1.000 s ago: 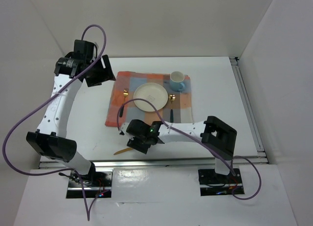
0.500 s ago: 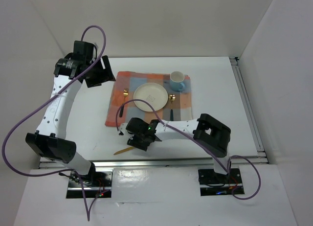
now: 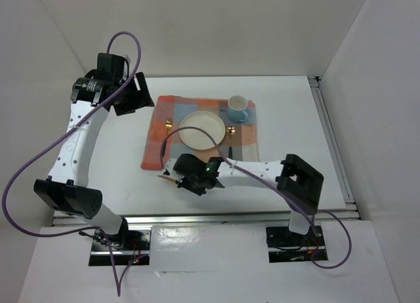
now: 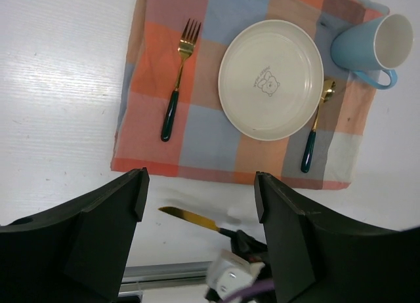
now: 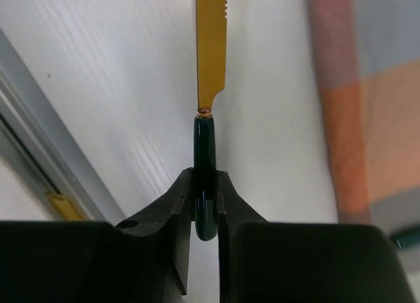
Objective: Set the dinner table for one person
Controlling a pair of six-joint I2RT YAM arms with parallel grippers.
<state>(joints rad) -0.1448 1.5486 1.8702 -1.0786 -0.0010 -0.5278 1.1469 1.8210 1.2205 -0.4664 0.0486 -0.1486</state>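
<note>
My right gripper (image 5: 205, 178) is shut on the dark green handle of a knife (image 5: 211, 47), whose gold blade points straight out ahead of the fingers. From above, the knife (image 3: 167, 179) sits over the white dinner table (image 3: 289, 113), just in front of the checked mat's near left corner, with the right gripper (image 3: 188, 183) to its right. In the left wrist view the knife (image 4: 190, 218) casts a shadow on the table. My left gripper (image 3: 131, 96) hangs open and empty, high above the mat's far left side.
On the checked mat (image 3: 246, 136) lie a cream plate (image 3: 201, 129), a gold fork (image 3: 168, 127) to its left, a gold spoon (image 3: 230, 134) to its right and a blue cup (image 3: 237, 107) at the far right corner. A metal rail (image 3: 197, 216) runs along the near edge.
The right gripper closed on the knife's handle and swung its blade from beside the front rail up towards the mat's near edge. The left arm stayed still.
</note>
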